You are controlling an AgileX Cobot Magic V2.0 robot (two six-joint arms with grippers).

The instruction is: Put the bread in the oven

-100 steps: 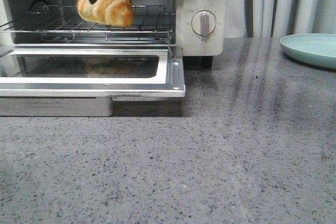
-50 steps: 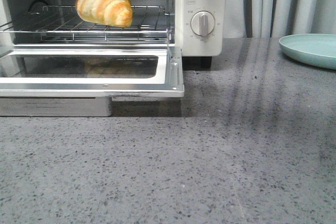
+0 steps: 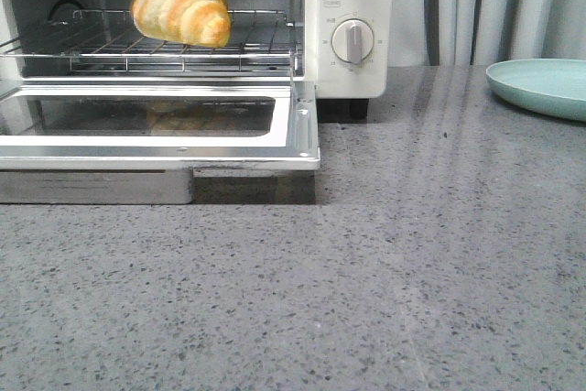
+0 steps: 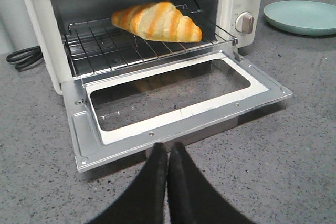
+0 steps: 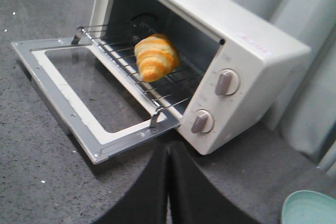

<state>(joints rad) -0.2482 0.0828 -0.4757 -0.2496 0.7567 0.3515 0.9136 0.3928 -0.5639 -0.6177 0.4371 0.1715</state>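
Note:
The bread (image 3: 181, 10), a golden striped croissant roll, lies on the wire rack inside the cream-white oven (image 3: 352, 66). The oven's glass door (image 3: 160, 125) hangs open and flat. The bread also shows in the left wrist view (image 4: 157, 22) and the right wrist view (image 5: 156, 57). My left gripper (image 4: 168, 148) is shut and empty, above the counter just in front of the open door (image 4: 173, 103). My right gripper (image 5: 168, 146) is shut and empty, near the door's right corner and the oven (image 5: 247, 66). Neither gripper shows in the front view.
A pale green plate (image 3: 542, 85) sits on the grey speckled counter at the far right; it also shows in the left wrist view (image 4: 302, 17). A black power cord (image 4: 23, 57) lies left of the oven. Curtains hang behind.
A second ago a dark gripper was above the bread inside the oven and the bread sat tilted. The gripper has withdrawn out of the front view and the bread rests on the rack.

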